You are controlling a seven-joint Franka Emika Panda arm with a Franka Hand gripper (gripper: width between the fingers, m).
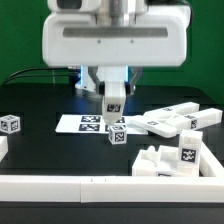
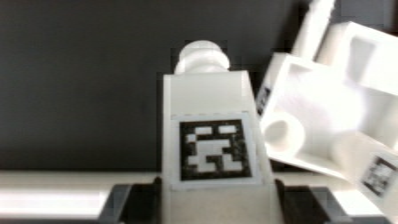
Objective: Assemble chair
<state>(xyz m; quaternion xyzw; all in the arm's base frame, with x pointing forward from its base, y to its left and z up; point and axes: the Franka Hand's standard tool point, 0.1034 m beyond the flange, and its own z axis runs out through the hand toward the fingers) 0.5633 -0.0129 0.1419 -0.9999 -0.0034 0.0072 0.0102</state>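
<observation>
My gripper (image 1: pixel 113 102) is shut on a long white chair post (image 2: pixel 214 110) with a square tag on its face and a rounded peg end. In the exterior view the post (image 1: pixel 117 130) hangs down from the jaws, and its lower end is well above the black table, just in front of the marker board (image 1: pixel 80 123). In the wrist view my gripper (image 2: pixel 215 198) has dark fingers (image 2: pixel 135 200) pressed on both sides of the post. A white chair slab with a round hole (image 2: pixel 329 110) lies close beside the post.
Several white chair slabs (image 1: pixel 175 118) lie at the exterior view's right, with a chunky tagged block (image 1: pixel 180 155) in front of them. A small tagged cube (image 1: pixel 10 123) sits at the far left. A white rail (image 1: pixel 90 186) runs along the front edge.
</observation>
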